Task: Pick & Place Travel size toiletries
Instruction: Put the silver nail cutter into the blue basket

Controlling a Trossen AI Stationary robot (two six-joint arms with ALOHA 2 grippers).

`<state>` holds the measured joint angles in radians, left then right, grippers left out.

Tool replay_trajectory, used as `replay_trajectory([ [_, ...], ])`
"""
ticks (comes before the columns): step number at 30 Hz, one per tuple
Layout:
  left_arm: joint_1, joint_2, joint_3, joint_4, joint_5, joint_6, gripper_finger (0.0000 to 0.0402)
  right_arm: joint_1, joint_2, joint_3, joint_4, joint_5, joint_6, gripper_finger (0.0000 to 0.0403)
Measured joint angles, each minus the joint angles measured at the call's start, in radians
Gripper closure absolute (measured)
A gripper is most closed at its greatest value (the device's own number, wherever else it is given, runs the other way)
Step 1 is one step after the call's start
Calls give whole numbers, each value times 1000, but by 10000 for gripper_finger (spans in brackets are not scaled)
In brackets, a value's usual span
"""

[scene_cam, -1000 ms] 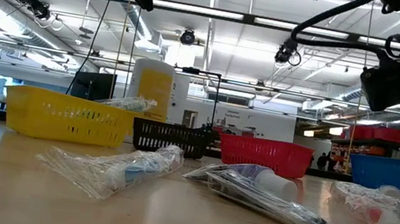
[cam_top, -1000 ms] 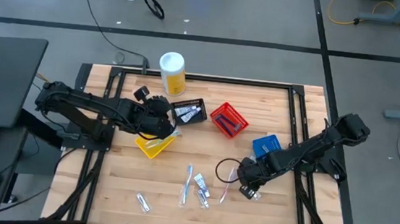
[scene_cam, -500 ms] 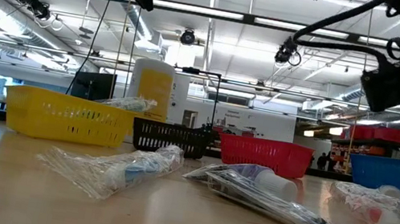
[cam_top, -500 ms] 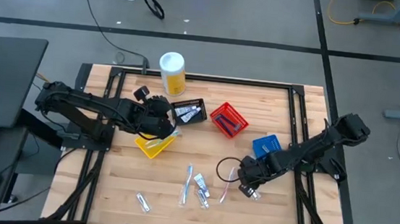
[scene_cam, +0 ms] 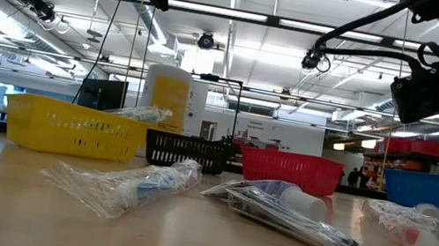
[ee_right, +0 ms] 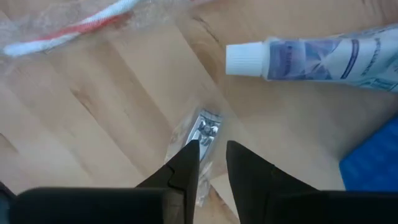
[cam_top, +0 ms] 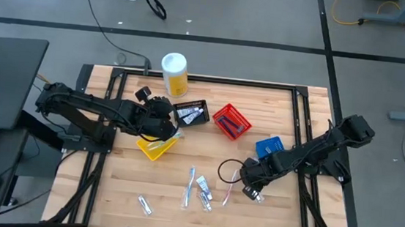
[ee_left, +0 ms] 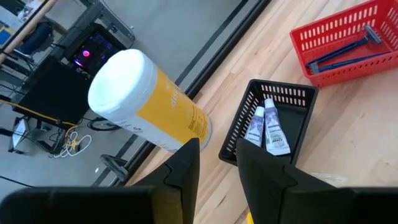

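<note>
Four mesh baskets stood on the wooden bench [cam_top: 122, 187]: yellow [cam_top: 154, 149], black [cam_top: 191, 113], red [cam_top: 231, 121], blue [cam_top: 269, 147]. The black basket held two small tubes [ee_left: 266, 127]; the red held two razors [ee_left: 345, 55]. Wrapped toothbrushes [cam_top: 189, 186] and packets lay loose near the bench's front edge. The right gripper [ee_right: 210, 163] reached low over a crinkled clear packet [ee_right: 204, 132] beside a white-capped tube [ee_right: 311, 55], fingers slightly parted, grasping nothing. The left gripper [ee_left: 216, 168] hovered above the yellow basket, fingers released.

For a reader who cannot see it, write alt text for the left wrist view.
The left hand, fingers slightly apart, hovers over a wooden table. Ahead: a white-and-yellow canister, a black basket holding two small tubes, and a red basket holding razors.
</note>
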<state>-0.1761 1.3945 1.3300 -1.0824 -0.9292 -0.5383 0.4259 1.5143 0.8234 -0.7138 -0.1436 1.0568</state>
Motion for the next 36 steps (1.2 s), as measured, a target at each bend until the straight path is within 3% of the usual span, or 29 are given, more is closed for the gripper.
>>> replay_trajectory([
  [7,0,0,0,0,-2,0,287,0,0,0,0,3,-1,274],
  [13,0,0,0,0,-2,0,287,37,9,0,34,-12,113,256],
  [21,0,0,0,10,-2,3,287,102,55,0,36,84,185,255],
  [31,0,0,-1,59,2,41,287,119,144,4,88,115,196,256],
  [36,0,0,0,92,5,75,287,119,148,3,82,133,217,289],
])
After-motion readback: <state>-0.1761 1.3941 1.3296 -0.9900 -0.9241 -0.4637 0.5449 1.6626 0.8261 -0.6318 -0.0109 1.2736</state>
